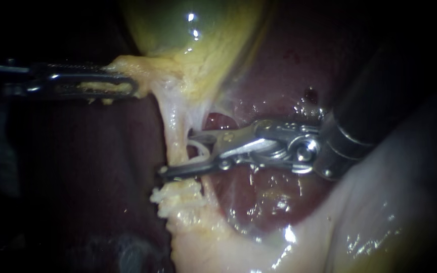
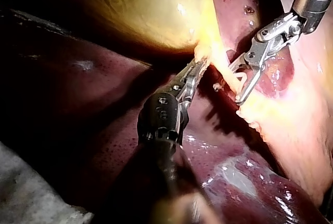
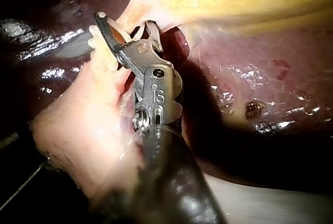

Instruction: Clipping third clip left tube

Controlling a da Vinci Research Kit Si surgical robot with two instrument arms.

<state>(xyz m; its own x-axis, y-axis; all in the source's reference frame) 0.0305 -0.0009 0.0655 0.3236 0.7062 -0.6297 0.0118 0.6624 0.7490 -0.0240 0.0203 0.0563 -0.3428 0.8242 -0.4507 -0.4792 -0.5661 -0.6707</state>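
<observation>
The left tube (image 1: 174, 132) is a pale strand that runs down from the yellow-green gallbladder (image 1: 198, 35) to fatty tissue (image 1: 183, 199). My right instrument (image 1: 178, 153) stands open astride this tube, one jaw above and one below. A white clip (image 1: 200, 149) shows in the gap near the hinge. The same open jaws and clip (image 3: 136, 30) appear in the right wrist view, as does the right instrument (image 3: 126, 21). My left instrument (image 1: 122, 83) is shut on yellow tissue at the gallbladder's neck and holds it out to the left. It also shows in its own view, as left instrument (image 2: 197, 68).
Dark red liver (image 1: 274, 197) lies behind the tube and shows through a small window (image 1: 218, 123) to the tube's right. Pale glistening tissue (image 1: 380, 222) fills the lower right. The right instrument's thick dark shaft (image 1: 375, 101) crosses the upper right.
</observation>
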